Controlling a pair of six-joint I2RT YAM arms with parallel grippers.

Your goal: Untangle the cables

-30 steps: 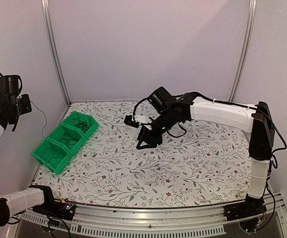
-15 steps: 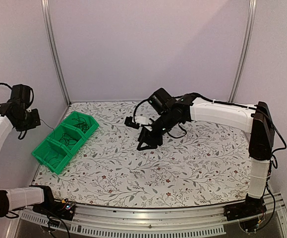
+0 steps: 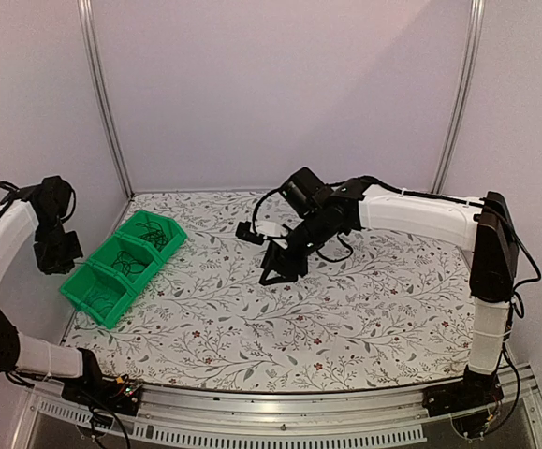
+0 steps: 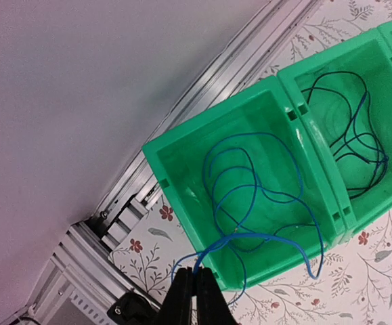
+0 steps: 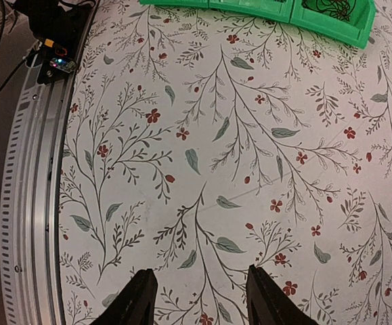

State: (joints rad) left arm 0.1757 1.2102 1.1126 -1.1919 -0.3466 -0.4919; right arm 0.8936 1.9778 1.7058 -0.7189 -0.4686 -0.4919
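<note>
Green was the colour to spot in the top view: a 3-compartment bin (image 3: 105, 318) sat at the left of the frame on the floral table (image 3: 345, 318), with thin dark cables (image 3: 154, 236) looped inside its compartments. At the far left edge hung the left gripper (image 3: 62, 260), just beside the bin's near end. Over the middle of the frame the right gripper (image 3: 278, 269) hovered above the cloth, well apart from the bin, and its jaws were too small to judge from up there.

Over to the left wrist view, and the jaws at the bottom centre were pressed tight together, pinching a strand of the blue cable (image 4: 250, 196). From that pinch the wire climbed over the bin's wall and coiled in several loose loops inside the compartment at mid-frame, while 1 stretch drooped to the lower-right wall. The next compartment, at the upper right, held the dark cables in loops of their own, with a green divider between them and the blue. An aluminium rail (image 4: 209, 78) ran diagonally along the upper left side of the bin.

On to the right wrist view, where 2 fingers (image 5: 141, 298) stood wide apart at the bottom edge with only flowered cloth between them. The bin lay along the top edge, dark cables showing in its upper-right compartment. The rail ran down the left side, with a small circuit board (image 5: 59, 64) at the upper left.
</note>
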